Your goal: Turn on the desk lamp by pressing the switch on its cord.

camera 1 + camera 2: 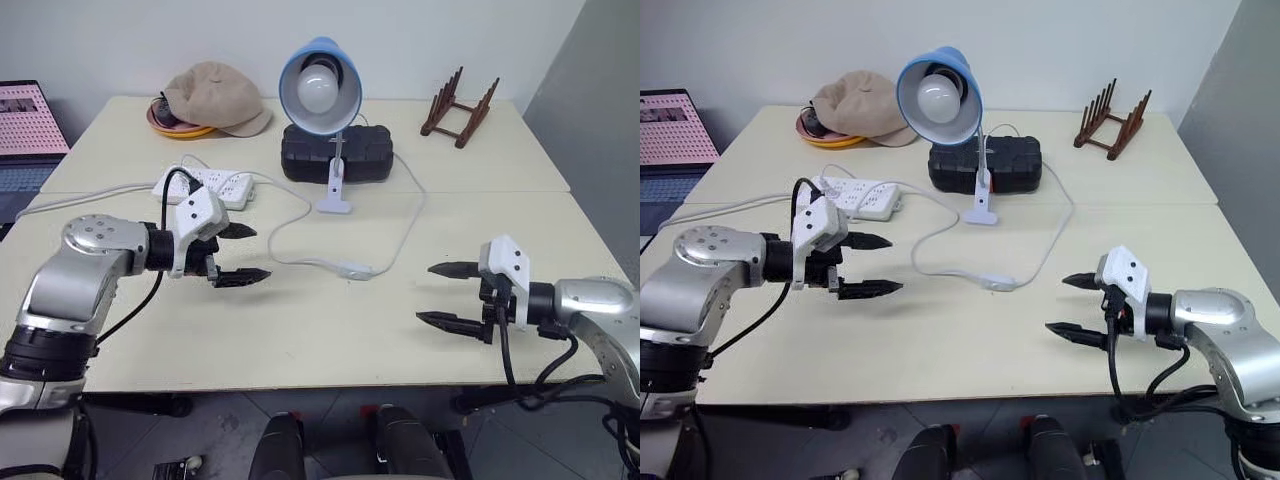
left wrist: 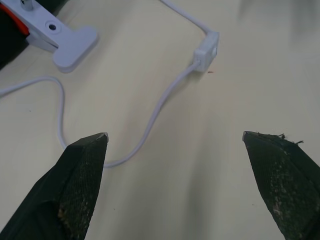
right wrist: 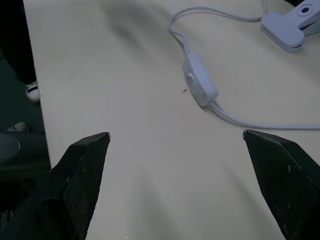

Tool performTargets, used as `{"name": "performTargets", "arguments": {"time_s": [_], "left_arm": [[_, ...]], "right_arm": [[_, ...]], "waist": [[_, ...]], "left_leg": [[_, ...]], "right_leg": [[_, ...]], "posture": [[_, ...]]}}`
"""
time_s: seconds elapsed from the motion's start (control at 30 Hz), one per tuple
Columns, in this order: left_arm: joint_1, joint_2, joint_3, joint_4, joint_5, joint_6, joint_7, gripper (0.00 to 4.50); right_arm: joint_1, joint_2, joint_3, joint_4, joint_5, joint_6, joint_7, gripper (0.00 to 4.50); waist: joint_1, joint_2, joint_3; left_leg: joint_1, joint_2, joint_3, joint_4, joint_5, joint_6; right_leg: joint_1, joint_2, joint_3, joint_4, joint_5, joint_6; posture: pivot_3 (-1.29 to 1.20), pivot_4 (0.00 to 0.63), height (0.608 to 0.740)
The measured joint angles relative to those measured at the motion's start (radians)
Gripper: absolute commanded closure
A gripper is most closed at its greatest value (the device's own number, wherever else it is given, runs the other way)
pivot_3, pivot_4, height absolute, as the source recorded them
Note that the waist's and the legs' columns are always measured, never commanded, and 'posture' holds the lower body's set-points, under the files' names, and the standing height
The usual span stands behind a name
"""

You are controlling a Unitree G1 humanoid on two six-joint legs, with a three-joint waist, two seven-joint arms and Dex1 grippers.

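One switch [image 1: 354, 269] lies flat on the table [image 1: 300, 340], long axis running left to right along the single cord [image 1: 285, 232], between two grippers, left [image 1: 238, 254] and right [image 1: 442, 294], both spread wide and empty, with bare tabletop around it, the lamp [image 1: 320, 88] facing forward behind.

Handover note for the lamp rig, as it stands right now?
Left hand: open, empty, above the table, left of the switch.
Right hand: open, empty, above the table, right of the switch.
Small white oblong inline switch: lies flat on the cream table between the hands, on the thin white cord.
Light-blue-shaded desk lamp: stands behind it, bulb unlit.
Done: nothing yet. Left: reach the switch and press it.
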Motion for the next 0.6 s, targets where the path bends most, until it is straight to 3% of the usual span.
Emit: {"name": "performTargets", "arguments": {"time_s": [0.37,0.6], "left_arm": [[0.017,-0.014,0.004,0.007,0.000,0.018,0.002,0.00],[0.075,-0.083,0.012,-0.112,-0.047,0.040,0.042,0.00]], "right_arm": [[-0.031,-0.013,0.012,0.018,0.028,-0.001,-0.045,0.03],[-0.208,0.032,0.200,0.213,-0.025,-0.094,-0.017,0.03]], "waist": [[0.000,0.000,0.000],[-0.003,0.000,0.000]], "left_leg": [[-0.003,0.000,-0.001,-0.002,0.000,0.000],[-0.002,0.000,0.000,0.000,0.000,0.000]], "right_leg": [[-0.002,0.001,-0.001,0.000,0.001,0.004],[-0.002,0.001,0.000,0.000,0.000,0.001]], "posture": [[0.00,0.150,0.740],[0.00,0.150,0.740]]}}
